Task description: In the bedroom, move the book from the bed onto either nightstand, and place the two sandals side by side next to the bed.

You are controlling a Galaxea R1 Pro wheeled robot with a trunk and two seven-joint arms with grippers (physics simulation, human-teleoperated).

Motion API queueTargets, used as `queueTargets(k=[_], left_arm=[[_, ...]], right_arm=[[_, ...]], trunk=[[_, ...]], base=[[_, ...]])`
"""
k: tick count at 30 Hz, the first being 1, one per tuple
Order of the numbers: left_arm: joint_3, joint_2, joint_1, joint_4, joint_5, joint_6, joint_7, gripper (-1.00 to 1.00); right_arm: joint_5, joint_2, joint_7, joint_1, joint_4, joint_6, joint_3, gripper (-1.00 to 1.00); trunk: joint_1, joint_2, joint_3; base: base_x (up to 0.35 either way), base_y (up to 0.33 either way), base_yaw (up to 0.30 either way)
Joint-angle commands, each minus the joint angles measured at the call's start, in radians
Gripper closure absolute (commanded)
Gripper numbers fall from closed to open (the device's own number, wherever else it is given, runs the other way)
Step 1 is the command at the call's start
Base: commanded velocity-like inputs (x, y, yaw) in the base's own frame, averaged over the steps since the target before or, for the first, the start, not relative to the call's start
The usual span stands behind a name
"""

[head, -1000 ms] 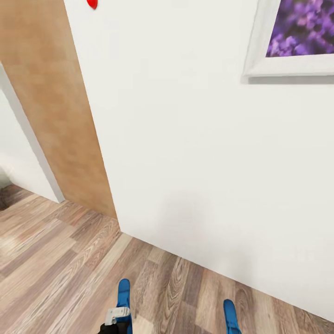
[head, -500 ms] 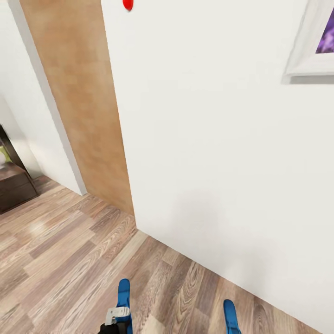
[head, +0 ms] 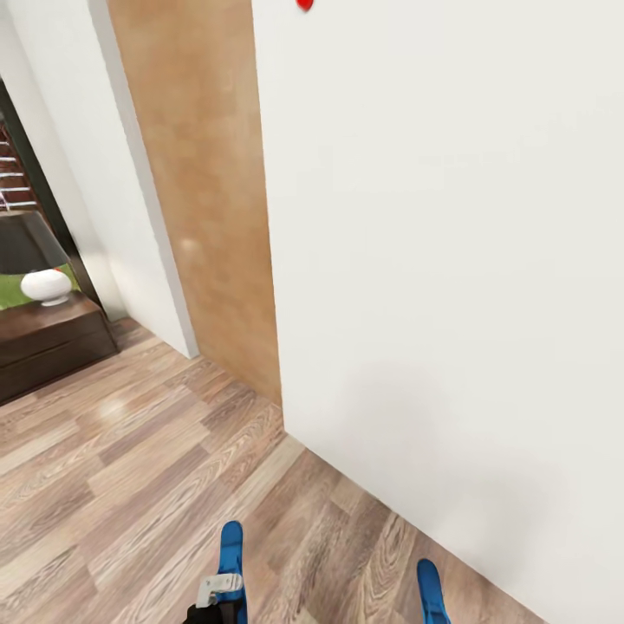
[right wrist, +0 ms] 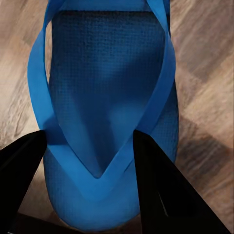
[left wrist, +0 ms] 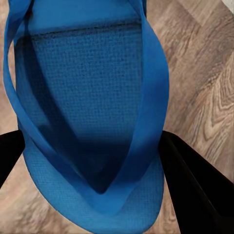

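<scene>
- While both arms are raised over the plank floor (head: 130, 485), two blue sandals show: one pinched by the left gripper (left wrist: 92, 161), one by the right gripper (right wrist: 90, 151).
- One nightstand (head: 48, 342) far left, carrying one lamp (head: 39, 269).
- One white wall (head: 451, 260) close ahead.

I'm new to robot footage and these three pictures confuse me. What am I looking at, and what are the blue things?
This is a simulated two-armed robot on wheels. The big picture comes from a camera on its head, looking down at a wood floor, a white wall and a tan door panel; a dark cabinet with a lamp stands at the far left. The other two pictures come from cameras near each gripper. Each gripper is carrying one blue sandal: the left gripper is closed on the left sandal, the right gripper on the right sandal. Their tips also poke into the head view.
</scene>
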Motion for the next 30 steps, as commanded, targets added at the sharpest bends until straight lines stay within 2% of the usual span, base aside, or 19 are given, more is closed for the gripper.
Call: queueTargets(k=[1, 5, 30], left_arm=[[-0.003, 0.0, -0.001, 0.002, 0.008, -0.002, -0.003, 1.0], [-0.002, 0.0, -0.001, 0.002, 0.008, -0.003, -0.003, 1.0], [-0.003, 0.0, -0.001, 0.002, 0.008, -0.003, -0.003, 1.0]], right_arm=[[-0.007, 0.0, 0.005, 0.0, 0.0, 0.004, -0.003, 1.0], [-0.007, 0.0, 0.005, 0.0, 0.0, 0.004, -0.004, 1.0], [-0.006, 0.0, 0.005, 0.0, 0.0, 0.004, -0.002, 1.0]], trunk=[[0.0, 0.0, -0.001], [0.0, 0.0, -0.001], [0.0, 0.0, -0.001]], base=[[0.324, 0.0, 0.274], [0.206, 0.0, 0.274], [0.002, 0.0, 0.276]])
